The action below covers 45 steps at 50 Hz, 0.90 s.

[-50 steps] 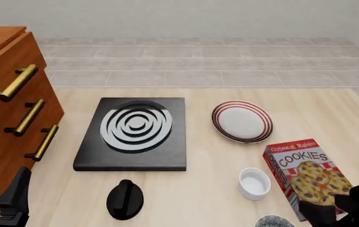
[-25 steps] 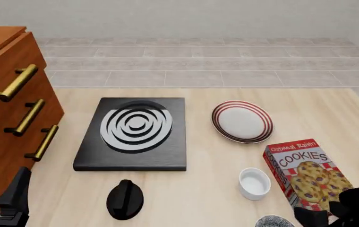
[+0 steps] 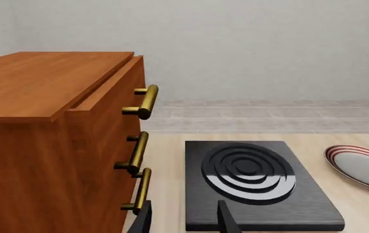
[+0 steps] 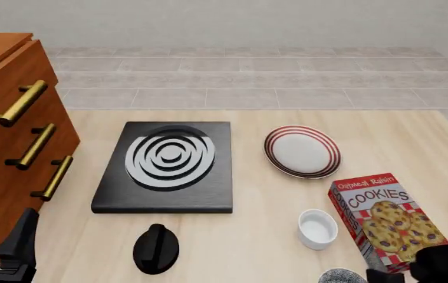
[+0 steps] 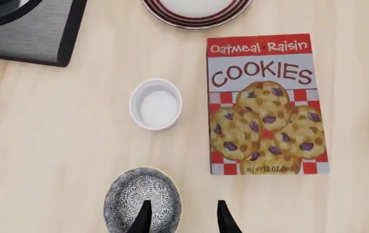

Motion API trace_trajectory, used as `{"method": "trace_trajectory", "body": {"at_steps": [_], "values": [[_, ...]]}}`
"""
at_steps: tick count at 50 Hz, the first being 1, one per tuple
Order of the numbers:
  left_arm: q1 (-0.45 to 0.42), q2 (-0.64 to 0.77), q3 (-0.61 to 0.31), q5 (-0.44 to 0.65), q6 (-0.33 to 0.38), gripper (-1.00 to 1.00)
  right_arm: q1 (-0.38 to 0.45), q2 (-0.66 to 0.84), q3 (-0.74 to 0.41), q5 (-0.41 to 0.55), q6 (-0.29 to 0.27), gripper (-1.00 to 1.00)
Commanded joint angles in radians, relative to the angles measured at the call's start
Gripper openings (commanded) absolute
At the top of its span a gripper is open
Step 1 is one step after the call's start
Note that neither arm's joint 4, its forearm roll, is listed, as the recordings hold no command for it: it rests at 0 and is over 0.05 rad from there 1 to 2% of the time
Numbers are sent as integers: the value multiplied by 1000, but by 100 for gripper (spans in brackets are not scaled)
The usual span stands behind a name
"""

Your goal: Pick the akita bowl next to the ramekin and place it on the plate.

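Akita bowl (image 5: pixel 142 200) at the table's near edge, ramekin (image 5: pixel 156 104) just beyond, right gripper (image 5: pixel 180 218) jaws spread above the bowl's rim, left gripper (image 3: pixel 183 221) jaws spread, plate (image 4: pixel 303 151) mid-table.

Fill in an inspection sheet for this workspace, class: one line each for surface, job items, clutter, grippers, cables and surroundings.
Surface: pale wooden table.
Job items: speckled bowl beside the white cup; striped plate with nothing on it.
Clutter: cookie box, black hob, black knob.
Grippers: right gripper open over the bowl's edge; left gripper open, holding nothing.
Cables: nothing seen.
Surroundings: wooden drawers, tiled floor, plain wall.
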State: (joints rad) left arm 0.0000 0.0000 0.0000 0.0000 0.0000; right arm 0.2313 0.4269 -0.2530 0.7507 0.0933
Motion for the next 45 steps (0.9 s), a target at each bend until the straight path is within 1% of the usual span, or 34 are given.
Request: {"method": "trace_trajectory", "body": {"at_steps": [1,9,22,28,37,45], "values": [[0,0,0,0,0,100,-6,39,42,-57,-8,100],[0,0,0,0,0,100,-13,109,55,-128,-9,100],[0,0,0,0,0,100,-11,164,94,-202,-10,100],[0,0,0,0,0,100,-5,201,112,-241,-1,100],[0,0,0,0,0,100,2,222,136,-276,12,100],[0,0,0,0,0,100,12,192,156,-255,25,100]]}}
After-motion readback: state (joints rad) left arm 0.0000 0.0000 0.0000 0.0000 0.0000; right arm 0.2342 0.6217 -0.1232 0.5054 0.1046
